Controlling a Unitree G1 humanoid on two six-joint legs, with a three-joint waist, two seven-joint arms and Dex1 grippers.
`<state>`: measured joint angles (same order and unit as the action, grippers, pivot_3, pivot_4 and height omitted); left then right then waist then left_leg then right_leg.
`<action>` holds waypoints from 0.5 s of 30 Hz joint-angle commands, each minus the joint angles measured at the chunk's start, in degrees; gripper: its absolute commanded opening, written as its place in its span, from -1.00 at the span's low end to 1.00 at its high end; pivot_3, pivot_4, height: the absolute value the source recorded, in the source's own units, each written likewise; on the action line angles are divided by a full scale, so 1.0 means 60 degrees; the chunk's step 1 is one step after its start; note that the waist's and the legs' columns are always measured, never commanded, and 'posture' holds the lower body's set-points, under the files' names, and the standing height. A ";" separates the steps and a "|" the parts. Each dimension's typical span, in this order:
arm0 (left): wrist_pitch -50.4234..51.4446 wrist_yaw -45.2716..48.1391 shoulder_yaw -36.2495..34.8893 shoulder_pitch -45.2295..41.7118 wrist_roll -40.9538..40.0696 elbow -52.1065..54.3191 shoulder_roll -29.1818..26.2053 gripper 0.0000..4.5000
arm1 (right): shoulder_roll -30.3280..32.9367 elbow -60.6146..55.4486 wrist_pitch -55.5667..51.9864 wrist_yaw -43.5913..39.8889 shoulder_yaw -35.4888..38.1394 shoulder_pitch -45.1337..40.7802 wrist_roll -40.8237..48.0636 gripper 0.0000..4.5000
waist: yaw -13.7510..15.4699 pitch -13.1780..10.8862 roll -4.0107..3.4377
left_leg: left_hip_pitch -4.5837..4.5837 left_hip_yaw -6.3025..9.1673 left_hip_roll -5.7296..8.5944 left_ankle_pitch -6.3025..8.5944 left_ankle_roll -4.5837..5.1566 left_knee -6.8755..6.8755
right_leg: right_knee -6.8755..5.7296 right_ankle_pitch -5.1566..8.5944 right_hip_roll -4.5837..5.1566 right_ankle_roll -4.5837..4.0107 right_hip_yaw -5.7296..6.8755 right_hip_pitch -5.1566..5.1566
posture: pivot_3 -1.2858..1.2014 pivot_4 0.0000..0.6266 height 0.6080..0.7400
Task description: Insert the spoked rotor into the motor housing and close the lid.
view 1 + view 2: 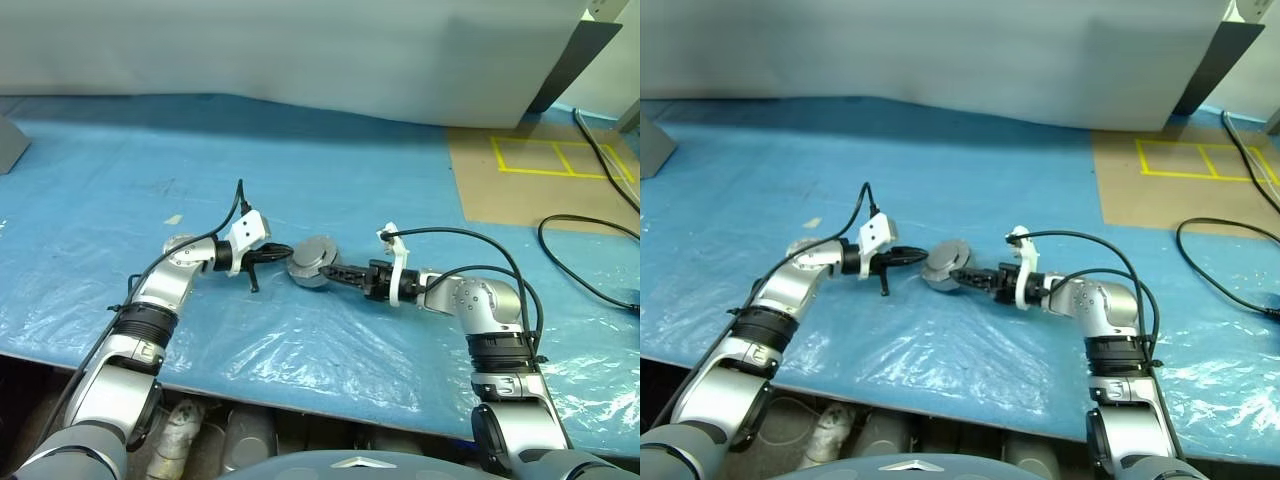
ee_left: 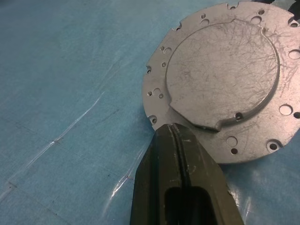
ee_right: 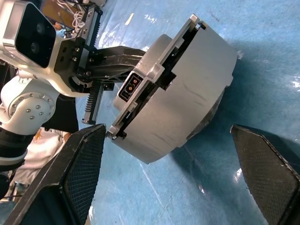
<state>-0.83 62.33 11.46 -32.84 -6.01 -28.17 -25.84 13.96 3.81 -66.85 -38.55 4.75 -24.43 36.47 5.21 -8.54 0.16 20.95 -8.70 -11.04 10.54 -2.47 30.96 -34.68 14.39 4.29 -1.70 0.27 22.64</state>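
- Motor housing (image 1: 314, 261) found between the two grippers, near the middle of the blue plastic-covered table (image 1: 330, 170); appears raised and tilted on edge rather than lying flat.
- Assembly looks closed: a smooth silver-grey plate with small holes, taken to be the lid (image 2: 220, 79), faces the left wrist camera; a grey side wall and a seam with a small black connector socket visible from the right wrist. Copper windings and spoked rotor hidden, so seating of the rotor cannot be confirmed.
- Left gripper (image 1: 268, 254) fingers pressed together, tips touching the rim of the lid; whether pinching the rim or merely bearing against it cannot be told.
- Right gripper (image 3: 176, 173) fingers spread wide, one to each side of the housing body, neither seen touching it.
- Task judged near its end: lid apparently on, final seating or set-down outstanding.
- Risk: housing supported at one thin rim contact only; possible slip, drop or roll on the slick plastic sheet if that contact shifts.
- Risk: closure of the right fingers on the curved wall while tilted likely to squeeze the housing out sideways.
- Risk: any gap at the seam may let the lid separate under uneven pressure.
- Risk: grippers close together; collision possible on further approach.
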 commanded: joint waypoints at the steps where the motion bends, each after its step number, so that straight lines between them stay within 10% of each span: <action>1: 0.0161 0.0159 0.0397 0.0322 0.0441 -0.0244 -0.0096 -1.00 | -0.0072 0.0113 0.0272 0.0265 -0.0104 0.0043 -0.0134 0.99 | 0.0007 0.0000 0.0000 | -0.0001 0.0000 0.0000 0.0000 0.0000 0.0000 | -0.0001 0.0000 0.0000 0.0000 0.0000 0.0000 | 0.03 -0.52 1.00; 5: 0.0163 0.0160 0.0399 0.0347 0.0444 -0.0200 -0.0106 -1.00 | -0.0203 0.0269 0.0605 0.0480 -0.0152 0.0004 -0.0272 0.91 | 0.0011 0.0000 0.0000 | -0.0006 -0.0001 0.0000 0.0000 0.0000 0.0000 | -0.0001 0.0000 0.0000 0.0000 -0.0003 -0.0002 | 0.03 -0.52 1.00; 15: 0.0098 0.0123 0.0402 0.0339 0.0502 -0.0319 -0.0112 -1.00 | -0.0235 0.0390 0.1148 0.0663 -0.0400 0.0035 -0.0426 -0.23 | 0.0016 0.0000 -0.0003 | -0.0094 -0.0007 -0.0005 0.0001 0.0002 -0.0004 | -0.0006 0.0028 0.0006 0.0050 -0.0035 -0.0064 | 0.03 -0.52 1.00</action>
<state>-1.42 62.96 11.41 -32.41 -5.41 -28.19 -26.90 12.78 5.94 -60.36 -35.84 3.78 -24.44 35.36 5.31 -8.54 0.14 20.35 -8.74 -11.07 10.55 -2.46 30.93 -34.71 14.62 4.33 -1.28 0.04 22.22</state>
